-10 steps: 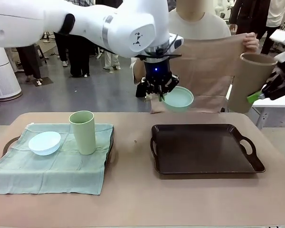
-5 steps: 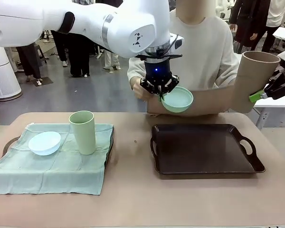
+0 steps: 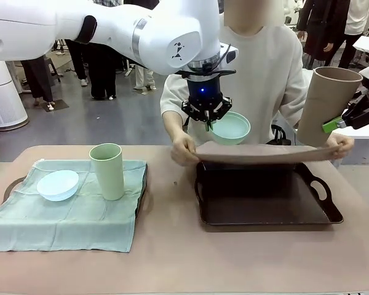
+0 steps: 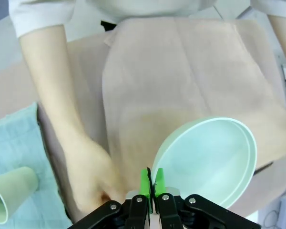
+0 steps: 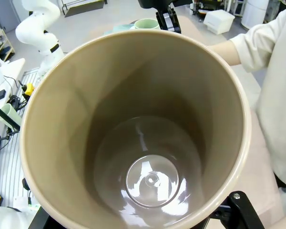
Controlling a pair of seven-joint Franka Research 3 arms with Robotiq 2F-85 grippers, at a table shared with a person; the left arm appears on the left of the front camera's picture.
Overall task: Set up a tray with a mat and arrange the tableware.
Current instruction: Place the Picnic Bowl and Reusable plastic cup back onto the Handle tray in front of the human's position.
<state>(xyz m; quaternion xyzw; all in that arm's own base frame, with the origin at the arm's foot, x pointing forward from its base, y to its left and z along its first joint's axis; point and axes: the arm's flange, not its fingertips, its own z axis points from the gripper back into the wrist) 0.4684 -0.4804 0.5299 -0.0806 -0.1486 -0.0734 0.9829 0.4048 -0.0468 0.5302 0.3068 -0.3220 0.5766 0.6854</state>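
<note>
Behind the brown table [image 3: 172, 258], a person now holds a tan mat [image 3: 264, 153] flat and stretched just over the dark tray [image 3: 332, 215]; a second ago this mat was hanging high in front of the person's chest. So the mat is about to go down on this tray, and the dishes must wait.

Above the tray's far edge, the left gripper [image 3: 206, 120] has its fingers clamped on the rim of the mint green bowl [image 3: 230, 128] and keeps it in the air. Up beside the tray's right end, the right gripper [image 3: 337, 123] grips the tan-brown tumbler [image 3: 326, 104]. Well left of the tray, the pale blue bowl [image 3: 58, 184] and the pale green tumbler [image 3: 107, 171] stand on a green cloth [image 3: 67, 221].
</note>
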